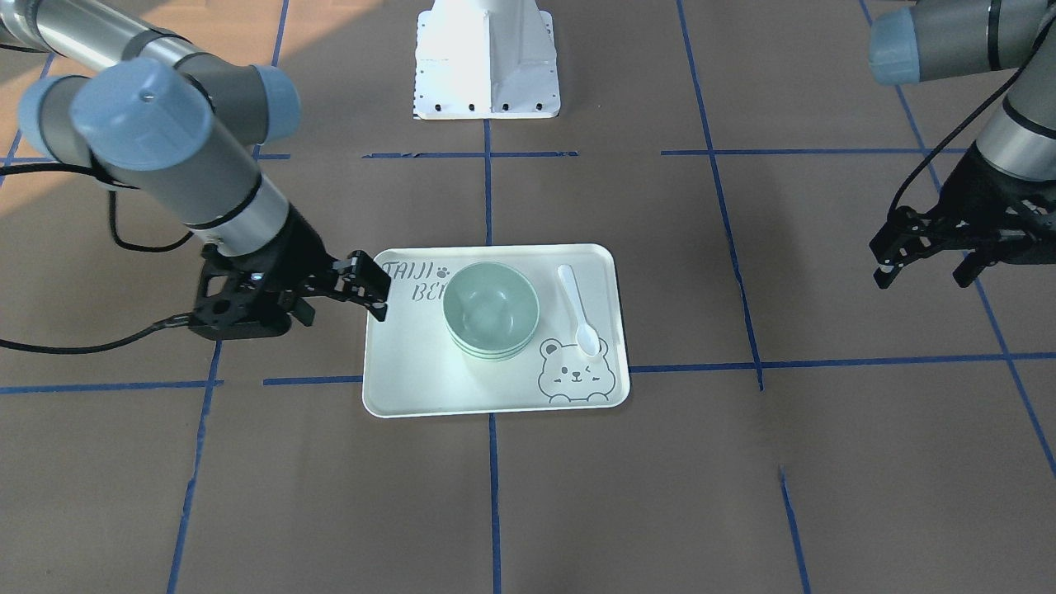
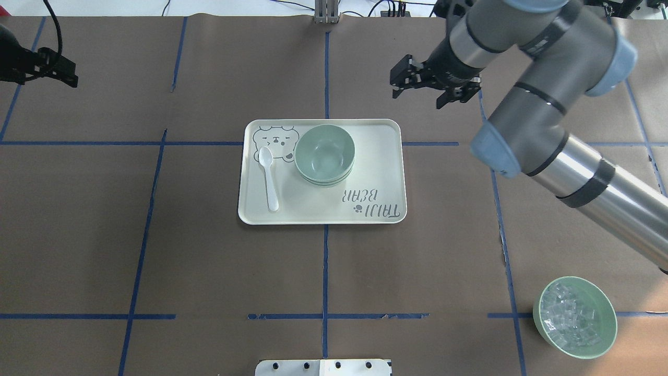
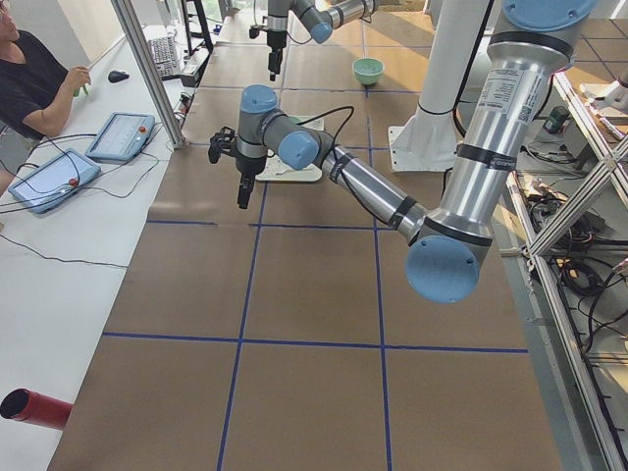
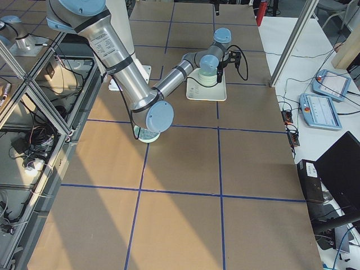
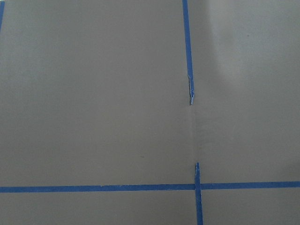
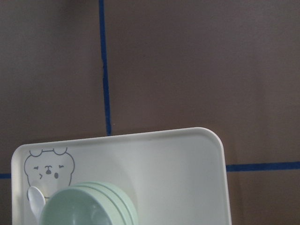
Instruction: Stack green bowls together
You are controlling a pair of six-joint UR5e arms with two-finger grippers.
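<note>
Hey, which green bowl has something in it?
The lone green bowl off the tray, filled with clear cubes; the stacked green bowls on the tray look empty.

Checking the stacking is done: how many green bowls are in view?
4. Three green bowls sit nested in one stack on the tray, judging by the rims; a fourth bowl, holding clear cubes, stands off the tray at the robot's right. More nested ones could be hidden.

Mint-green bowls [image 2: 324, 154], bear-print tray [image 2: 376, 172]
</note>
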